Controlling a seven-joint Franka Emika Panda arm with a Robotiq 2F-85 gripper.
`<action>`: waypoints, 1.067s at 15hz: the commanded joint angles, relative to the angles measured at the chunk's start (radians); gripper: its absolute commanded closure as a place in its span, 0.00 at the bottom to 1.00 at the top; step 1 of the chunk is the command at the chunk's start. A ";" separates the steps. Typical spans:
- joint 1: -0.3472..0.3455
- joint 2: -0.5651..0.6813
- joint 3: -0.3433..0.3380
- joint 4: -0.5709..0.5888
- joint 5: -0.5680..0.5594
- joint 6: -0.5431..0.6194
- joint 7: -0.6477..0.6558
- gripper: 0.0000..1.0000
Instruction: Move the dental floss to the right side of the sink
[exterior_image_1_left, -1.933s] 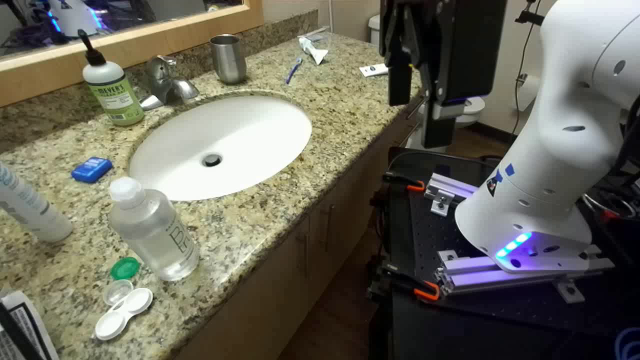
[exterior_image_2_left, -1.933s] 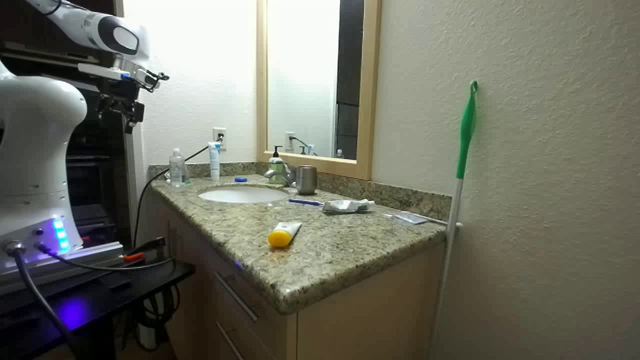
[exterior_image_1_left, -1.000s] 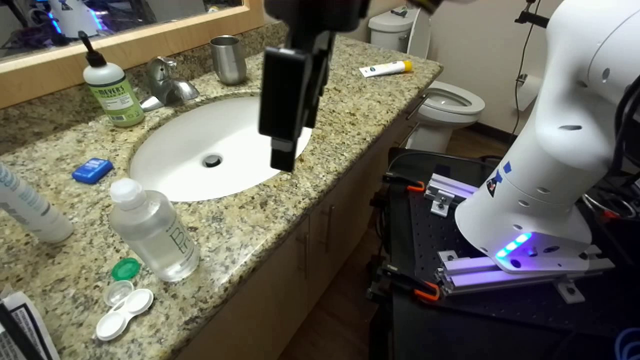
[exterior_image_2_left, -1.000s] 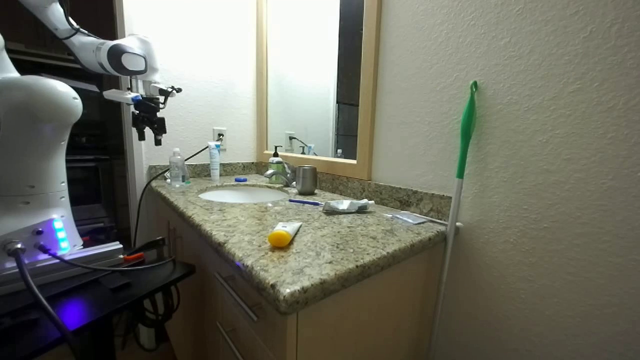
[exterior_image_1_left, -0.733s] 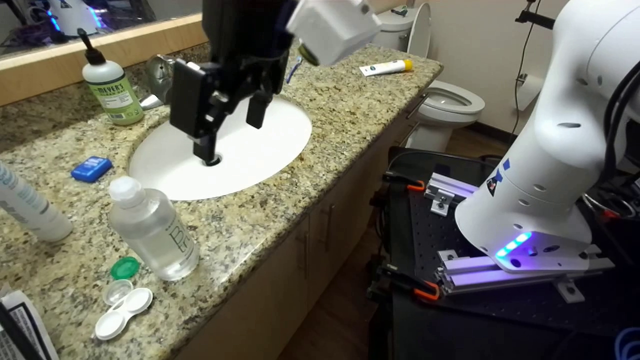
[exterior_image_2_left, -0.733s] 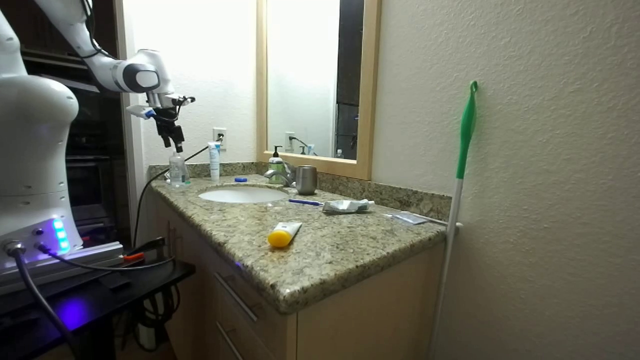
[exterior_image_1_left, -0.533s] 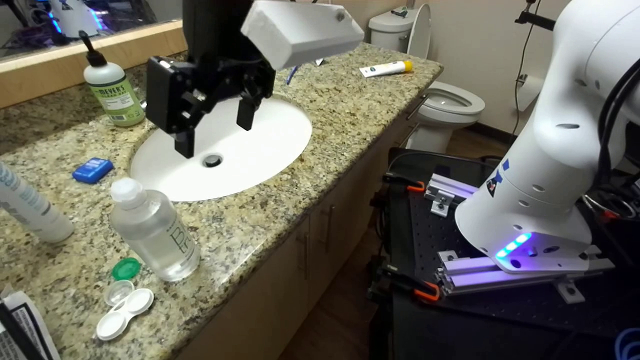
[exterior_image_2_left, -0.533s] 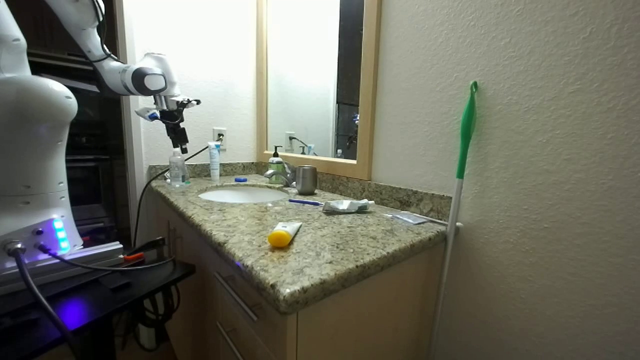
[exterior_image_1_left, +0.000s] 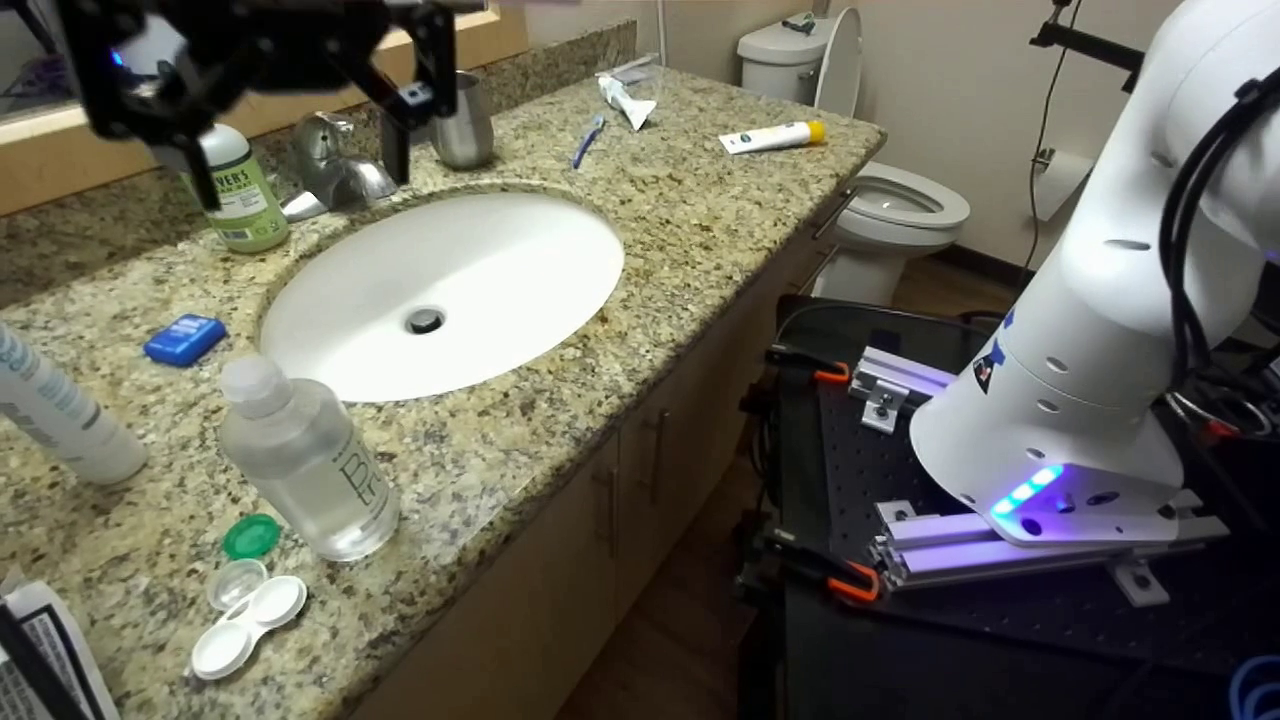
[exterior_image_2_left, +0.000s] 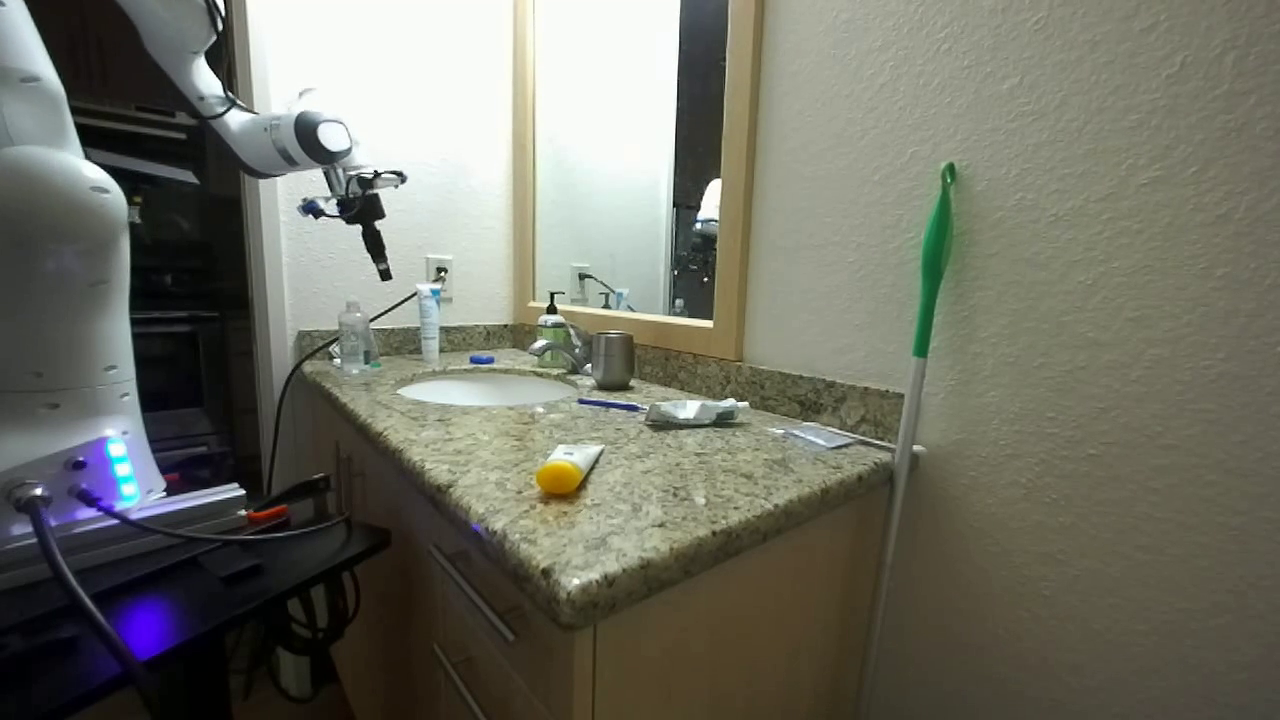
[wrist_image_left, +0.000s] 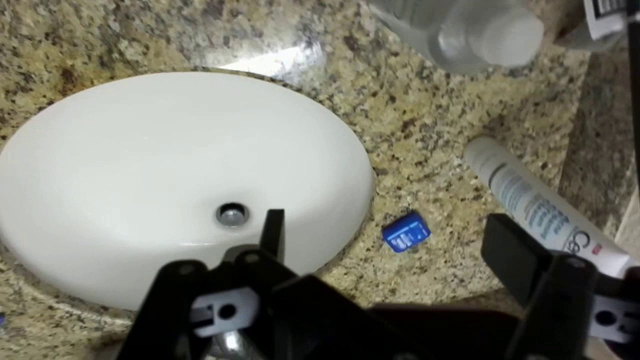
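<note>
The dental floss lies flat on the bench below the tool, near the rim of the sink. Starting at the tool, we find it hanging in the air well above the bench, its fingers spread wide apart, with the floss lying free beneath it. Looking down in the wrist view, we see the blue case framed in the gap between the two fingers. One finger shows across the sink, just beside the drain; the other shows partly over a white tube, which stands upright on the bench. In an exterior view we see the faucet between those fingers, and the tool hides part of the soap bottle and part of the steel cup behind it. Farther from the tool, on past the floss, we have the clear bottle standing on the bench, with a green cap and a white lens case lying near it. Well apart from the tool, across the sink from the floss, we see a toothbrush, a crumpled tube and a yellow-capped tube lying on the bench. Farthest from the tool, we make out a green-handled pole, slightly tilted, beside the bench's corner.
</note>
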 joint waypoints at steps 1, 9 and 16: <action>-0.116 0.118 0.117 0.198 -0.127 -0.146 0.279 0.00; 0.142 0.259 -0.171 0.287 -0.176 -0.271 0.484 0.00; 0.306 0.535 -0.331 0.569 -0.001 -0.299 0.719 0.00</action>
